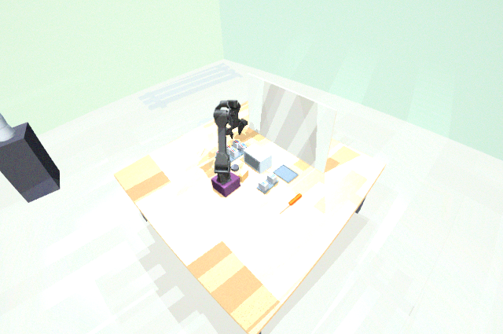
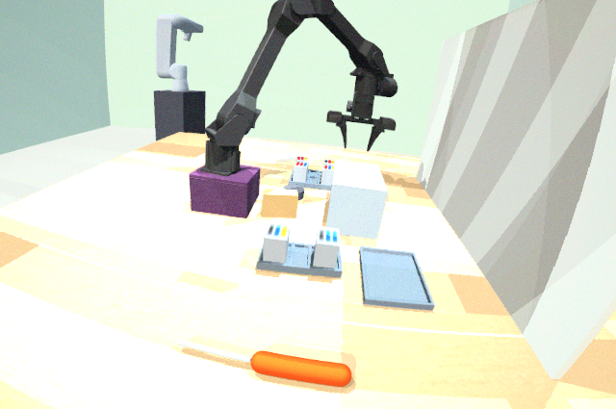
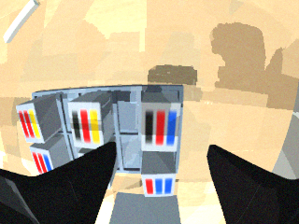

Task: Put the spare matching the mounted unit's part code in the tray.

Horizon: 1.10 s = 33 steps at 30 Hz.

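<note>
My gripper (image 1: 237,128) (image 2: 357,146) (image 3: 163,149) is open and empty. It hangs above the far rack (image 1: 240,152) (image 2: 312,179) (image 3: 127,144), which holds several white spares (image 2: 300,171) (image 2: 328,171). In the wrist view, striped labels face me: black-red-blue (image 3: 160,126), black-red-yellow (image 3: 85,126) and red-red-yellow (image 3: 28,123). The white mounted unit (image 1: 257,159) (image 2: 357,205) stands just in front of that rack. A nearer rack (image 1: 269,184) (image 2: 298,268) holds two more spares (image 2: 274,243) (image 2: 326,248). The blue-grey tray (image 1: 284,173) (image 2: 394,277) lies empty beside it.
A tall mirror panel (image 1: 292,127) (image 2: 522,145) stands along the right side of the table. The arm's purple base (image 1: 225,185) (image 2: 223,191) and a small tan block (image 2: 278,205) sit left of the unit. An orange-handled screwdriver (image 1: 294,199) (image 2: 300,369) lies near the front.
</note>
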Each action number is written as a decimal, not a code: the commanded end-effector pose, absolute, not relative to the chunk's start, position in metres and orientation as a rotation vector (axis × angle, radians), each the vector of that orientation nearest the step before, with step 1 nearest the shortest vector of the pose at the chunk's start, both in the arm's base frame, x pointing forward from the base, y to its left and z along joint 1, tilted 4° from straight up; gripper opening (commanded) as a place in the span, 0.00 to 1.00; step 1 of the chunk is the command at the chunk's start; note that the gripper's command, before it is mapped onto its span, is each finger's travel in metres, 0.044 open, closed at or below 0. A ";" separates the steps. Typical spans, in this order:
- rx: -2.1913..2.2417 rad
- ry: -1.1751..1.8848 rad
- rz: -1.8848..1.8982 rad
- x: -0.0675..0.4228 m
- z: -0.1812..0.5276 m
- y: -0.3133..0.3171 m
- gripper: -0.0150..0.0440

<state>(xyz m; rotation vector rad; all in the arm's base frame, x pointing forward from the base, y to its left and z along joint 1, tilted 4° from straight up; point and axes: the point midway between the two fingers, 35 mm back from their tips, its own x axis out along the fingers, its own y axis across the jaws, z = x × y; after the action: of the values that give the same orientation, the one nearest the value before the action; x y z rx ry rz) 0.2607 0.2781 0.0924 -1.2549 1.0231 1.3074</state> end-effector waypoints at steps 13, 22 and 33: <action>-1.263 1.028 1.311 0.263 0.065 0.280 0.76; -1.263 1.028 1.311 0.263 0.050 0.282 0.76; -1.263 1.028 1.311 0.264 0.032 0.283 0.76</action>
<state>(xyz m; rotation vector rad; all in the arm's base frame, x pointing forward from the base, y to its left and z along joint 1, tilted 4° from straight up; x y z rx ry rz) 0.2648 0.2844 0.0393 -1.2573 1.0207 1.3101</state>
